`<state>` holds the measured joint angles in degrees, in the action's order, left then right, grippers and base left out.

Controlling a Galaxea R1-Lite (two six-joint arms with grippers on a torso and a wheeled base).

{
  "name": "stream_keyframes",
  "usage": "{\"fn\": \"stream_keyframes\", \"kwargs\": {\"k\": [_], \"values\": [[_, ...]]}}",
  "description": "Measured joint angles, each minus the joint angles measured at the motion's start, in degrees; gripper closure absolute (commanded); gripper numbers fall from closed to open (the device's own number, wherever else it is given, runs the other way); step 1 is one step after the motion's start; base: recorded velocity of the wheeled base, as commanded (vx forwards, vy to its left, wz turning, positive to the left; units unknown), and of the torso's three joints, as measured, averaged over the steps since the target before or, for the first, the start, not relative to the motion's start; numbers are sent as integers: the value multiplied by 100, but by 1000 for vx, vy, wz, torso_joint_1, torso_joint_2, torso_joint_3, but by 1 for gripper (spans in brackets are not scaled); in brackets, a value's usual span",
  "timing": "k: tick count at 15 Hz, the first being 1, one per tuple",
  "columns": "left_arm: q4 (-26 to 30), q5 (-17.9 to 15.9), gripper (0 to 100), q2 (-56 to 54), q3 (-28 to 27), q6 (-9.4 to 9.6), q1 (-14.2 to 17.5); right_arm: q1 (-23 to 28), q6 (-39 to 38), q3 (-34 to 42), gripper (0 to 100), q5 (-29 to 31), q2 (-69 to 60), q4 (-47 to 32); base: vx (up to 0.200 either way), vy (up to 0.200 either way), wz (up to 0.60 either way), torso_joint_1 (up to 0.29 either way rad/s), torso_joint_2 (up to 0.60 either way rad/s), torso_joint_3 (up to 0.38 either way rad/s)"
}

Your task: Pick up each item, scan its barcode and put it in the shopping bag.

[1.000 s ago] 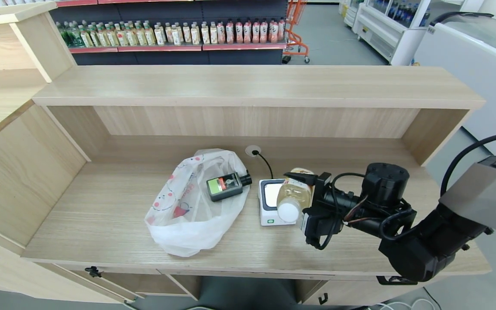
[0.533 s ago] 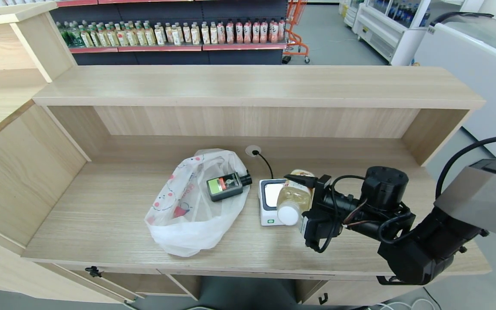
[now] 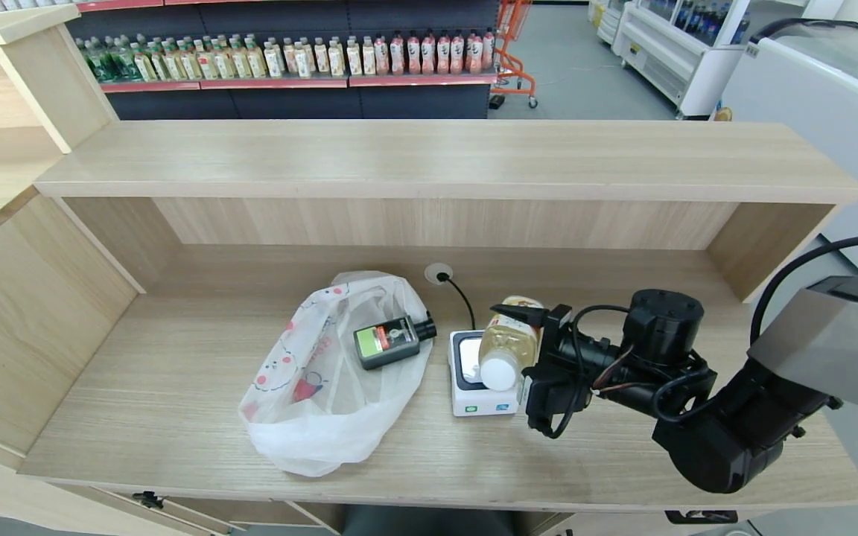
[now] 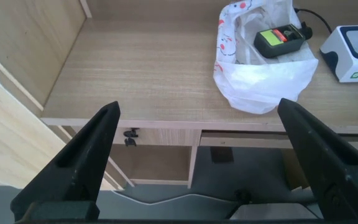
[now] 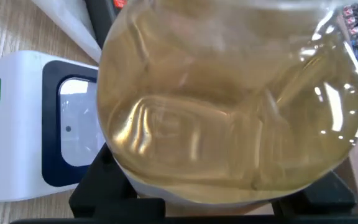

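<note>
The right claw is clenched on the bottle, one black finger along the far side of the bottle's body and the other side of the claw pressed against its near side. The grip sits on the wide middle of the bottle, and the arm reaches in from the right side of the table.

The bottle is clear plastic, filled with a pale amber liquid, and closed with a white cap. It is held on its side above the table, with the cap pointing toward the front edge. It hangs over the right part of the scanner, a small white box with a dark-framed window on top and two small coloured marks on its near face. In the right wrist view the bottle's rounded body sits close above that window; whether bottle and scanner touch cannot be told. A black cable runs from the scanner back to a round hole in the table.

Left of the scanner, just beside it, lies the shopping bag, thin white plastic with red and pink print, slumped open on the table. A dark box-shaped item with a green and orange label rests in its mouth.

The left claw is released, its two dark fingers spread wide and grasping nothing. It hangs off the front edge of the table, well apart from the bag.
</note>
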<state>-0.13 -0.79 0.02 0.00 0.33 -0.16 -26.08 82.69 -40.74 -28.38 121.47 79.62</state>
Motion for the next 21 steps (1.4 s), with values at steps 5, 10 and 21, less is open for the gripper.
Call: {"fn": "stream_keyframes", "kwargs": {"k": [5, 10, 21], "values": [[-2, 1, 0, 0, 0, -12, 0, -107, -44, 150, 100, -196, 44, 11, 0, 120, 0, -1, 1, 3], [6, 6, 0, 0, 0, 0, -5, -167, -48, 266, 100, -295, 111, 55, 0, 0, 0, 0, 0, 0], [-2, 9, 0, 0, 0, 0, 0, -210, -35, 494, 100, -252, 276, 277, 0, 0, 0, 0, 0, 0]]}}
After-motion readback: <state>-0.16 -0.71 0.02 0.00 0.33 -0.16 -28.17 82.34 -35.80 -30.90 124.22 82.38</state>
